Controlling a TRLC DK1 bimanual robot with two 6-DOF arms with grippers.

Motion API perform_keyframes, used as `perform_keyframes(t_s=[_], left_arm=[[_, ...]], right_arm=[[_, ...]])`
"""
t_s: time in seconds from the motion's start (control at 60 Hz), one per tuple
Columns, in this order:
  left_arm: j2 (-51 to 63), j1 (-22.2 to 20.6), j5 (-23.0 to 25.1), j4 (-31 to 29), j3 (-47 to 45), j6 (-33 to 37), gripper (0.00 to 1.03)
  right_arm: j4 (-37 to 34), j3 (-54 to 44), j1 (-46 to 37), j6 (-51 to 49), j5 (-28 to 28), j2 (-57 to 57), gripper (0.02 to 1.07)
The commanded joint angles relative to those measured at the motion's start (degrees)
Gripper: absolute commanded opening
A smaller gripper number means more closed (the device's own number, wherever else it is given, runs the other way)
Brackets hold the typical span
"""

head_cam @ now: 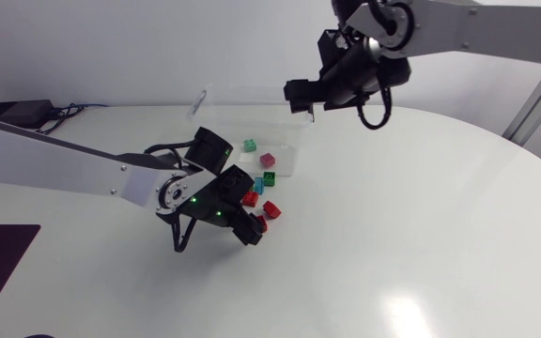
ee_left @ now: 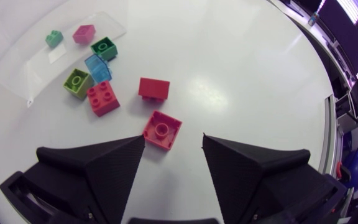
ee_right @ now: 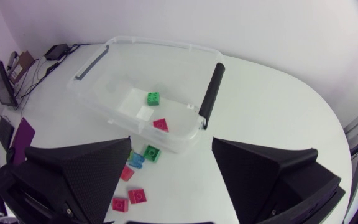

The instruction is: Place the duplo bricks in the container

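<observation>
While right claw (ee_right: 171, 144) hangs spread above container (ee_right: 160, 43), left claw (ee_left: 174, 138) angles down, spread, nearest red brick (ee_left: 162, 129) just ahead.

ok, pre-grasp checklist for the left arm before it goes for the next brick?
1. Left gripper open and empty: ok.
2. Red upside-down plastic brick centred between the fingers: not ok, it sits close to one finger.
3. Neighbours clear of it: ok, the red brick lying on its side is apart.
4. Clear plastic container uncovered, with room: ok, only a green brick and a pink brick inside.
5. Drop path free: cannot tell, the right gripper hangs open above the container.
</observation>
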Motion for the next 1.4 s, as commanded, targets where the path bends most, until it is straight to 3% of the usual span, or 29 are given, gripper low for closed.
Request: perform_keyframes(t_s=[0.0,0.483,0.917,1.15,1.183,1.267,1.383], left_arm=[[2.71,0.85,1.67,-1.76,2.42,3.94,0.65],[7.46,2.52,3.16,-2.99,6.37,14.84,0.65],[10.45,2.87,2.81,-2.82,8.66,22.84,0.65],[13.61,1.56,2.81,-3.43,10.59,23.63,0.65],[13.61,1.29,2.81,-3.43,10.5,23.71,0.59],[14.4,1.03,3.08,-3.43,10.77,23.63,0.21],[14.14,1.03,3.52,-3.87,10.06,23.36,0.2]], right_arm=[[1.11,-6.7,-0.08,-1.68,-1.6,-5.68,0.98],[5.15,-30.78,0.62,-6.07,-5.29,-19.83,0.99],[8.05,-38.07,2.12,-7.57,-5.64,-21.33,1.0],[8.31,-39.13,2.56,-8.36,-5.73,-21.85,1.0],[8.84,-39.39,2.56,-8.36,-5.73,-21.41,1.0],[11.57,-40.18,2.64,-8.45,-5.73,-19.39,1.0],[17.02,-41.24,2.99,-8.62,-5.73,-14.73,1.0]])
